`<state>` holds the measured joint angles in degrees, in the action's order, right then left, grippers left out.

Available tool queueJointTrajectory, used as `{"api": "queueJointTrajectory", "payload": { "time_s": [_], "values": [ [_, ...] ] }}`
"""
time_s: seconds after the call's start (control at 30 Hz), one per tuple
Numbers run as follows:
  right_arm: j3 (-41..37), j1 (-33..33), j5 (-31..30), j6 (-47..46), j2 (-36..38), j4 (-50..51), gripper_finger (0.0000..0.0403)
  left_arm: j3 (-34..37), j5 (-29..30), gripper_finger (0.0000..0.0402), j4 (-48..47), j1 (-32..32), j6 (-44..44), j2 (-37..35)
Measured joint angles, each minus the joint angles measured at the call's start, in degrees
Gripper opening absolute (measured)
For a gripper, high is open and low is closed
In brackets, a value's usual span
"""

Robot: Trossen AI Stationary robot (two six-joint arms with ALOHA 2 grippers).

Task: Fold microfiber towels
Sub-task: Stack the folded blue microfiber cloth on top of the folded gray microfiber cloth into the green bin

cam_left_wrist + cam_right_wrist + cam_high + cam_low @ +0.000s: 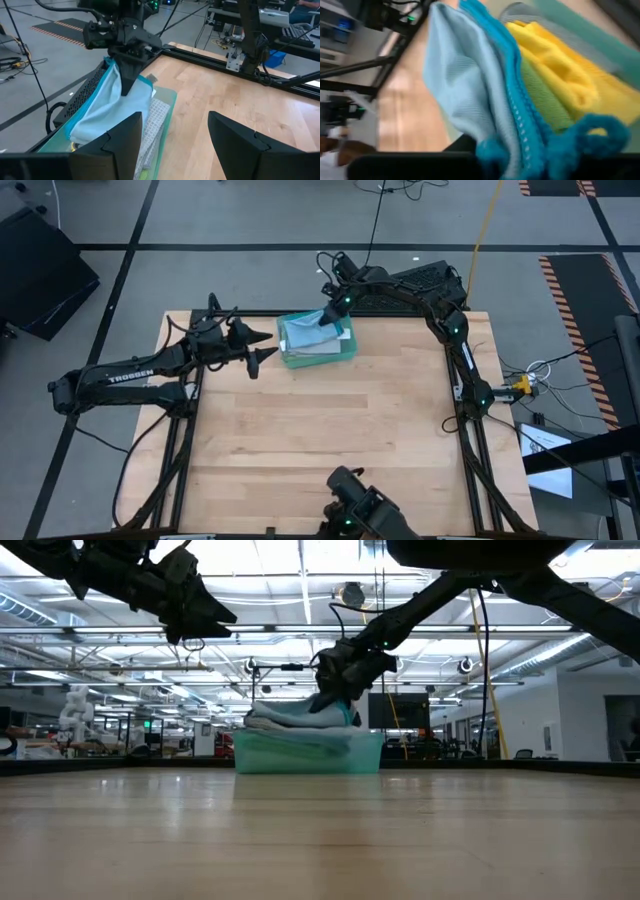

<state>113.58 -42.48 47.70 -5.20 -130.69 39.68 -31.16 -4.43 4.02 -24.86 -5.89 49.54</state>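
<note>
Your left pincer [172,137] hangs released above the counter [340,430], just beside the teal tray [330,356]. That tray holds the stacked towels; your right pincer [327,319] pinches the light blue towel [102,107] on top. Beneath it show one yellow towel [560,65], one green towel [542,97] and one grey towel.

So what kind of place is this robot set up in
Probably a large robotics lab or industrial workshop. The low view shows a high ceiling with strip lights and distant workstations. The high view shows a grey floor with hazard-striped tape and loose cables beside the wooden table.
</note>
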Motion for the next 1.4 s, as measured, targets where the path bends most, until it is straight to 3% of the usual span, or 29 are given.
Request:
{"api": "queueJointTrajectory", "payload": {
  "time_s": [0.37, 0.5, 0.6, 0.8, 1.07, 1.2, 1.3, 1.4],
  "values": [
    [-0.02, 0.16, -20.51, 3.58, 6.24, 1.4, 0.0225, 0.02, 0.02, 0.0227, 0.03, 0.0, -0.08, 0.0],
    [-0.02, 0.41, -29.1, 5.52, 11.19, 3.62, 0.0258, 0.02, 0.03, 0.0227, 0.06, 0.0, -0.13, 0.0],
    [-0.08, 1.71, -30.97, 7.28, 14.08, 3.54, 0.026, 0.02, 0.04, 0.0227, 0.08, 0.0, -0.17, 0.0],
    [-9.0, 7.82, -21.88, 8.84, 16.39, -9.04, 0.0202, 0.04, 0.23, 0.0227, 0.1, 0.0, -0.44, 0.0],
    [-24.41, 11.85, -32.7, 6.18, 16.24, -26.87, 0.0068, -0.02, 9.64, 0.0227, 3.86, 0.1, 5.08, 5.63],
    [-26.03, 11.52, -28.16, 5.86, 18.1, -24.56, 0.0027, -4.72, 13.49, 0.0227, 1.91, -1.78, 8.01, 13.71],
    [-26.7, 13.35, -29.83, 8.87, 23.36, -17.8, 0.0013, -10.65, 13.02, 0.0219, -1.31, -2.87, 11.96, 20.47],
    [-31.65, 16.05, -33.11, 10.38, 31.0, -15.65, 0.0008, -16.16, 12.91, 0.0186, -0.88, -3.21, 17.41, 27.21]
  ]
}}
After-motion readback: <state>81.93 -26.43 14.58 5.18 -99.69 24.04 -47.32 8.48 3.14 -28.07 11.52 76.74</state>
